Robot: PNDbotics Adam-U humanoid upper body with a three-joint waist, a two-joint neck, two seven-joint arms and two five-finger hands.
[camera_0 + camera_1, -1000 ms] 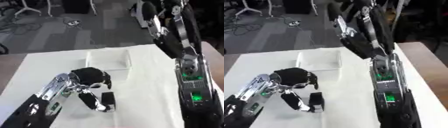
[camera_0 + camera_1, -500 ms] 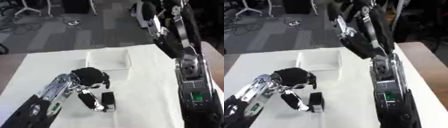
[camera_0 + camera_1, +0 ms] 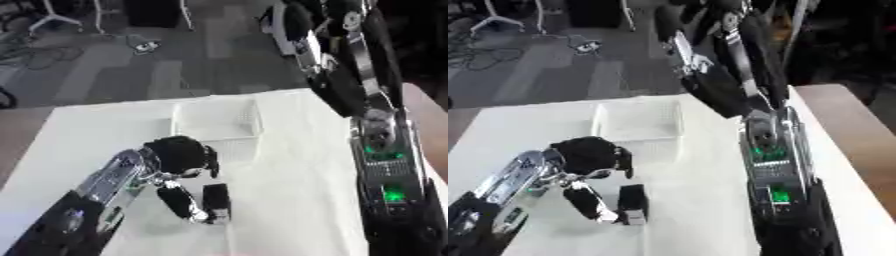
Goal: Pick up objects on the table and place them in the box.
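A small black block (image 3: 215, 199) with a pale end lies on the white table (image 3: 289, 200), in front of the box. My left hand (image 3: 179, 154) hovers just behind it, knuckles up and fingers bent loosely downward. Its thumb (image 3: 179, 201) stretches along the block's left side, close to it or touching. Nothing is held in the hand. The white, shallow box (image 3: 217, 120) stands just beyond the hand and looks empty. My right arm (image 3: 385, 175) rises along the right side of the table. Its hand is in view at the top.
The table's far edge runs just behind the box, with grey floor, cables and chair legs beyond. A brown surface (image 3: 846, 115) borders the table on the right. Bare white tabletop lies between the block and my right arm.
Almost nothing has changed. My left hand stays over the black block with only a slight shift, and the block lies in the same spot.
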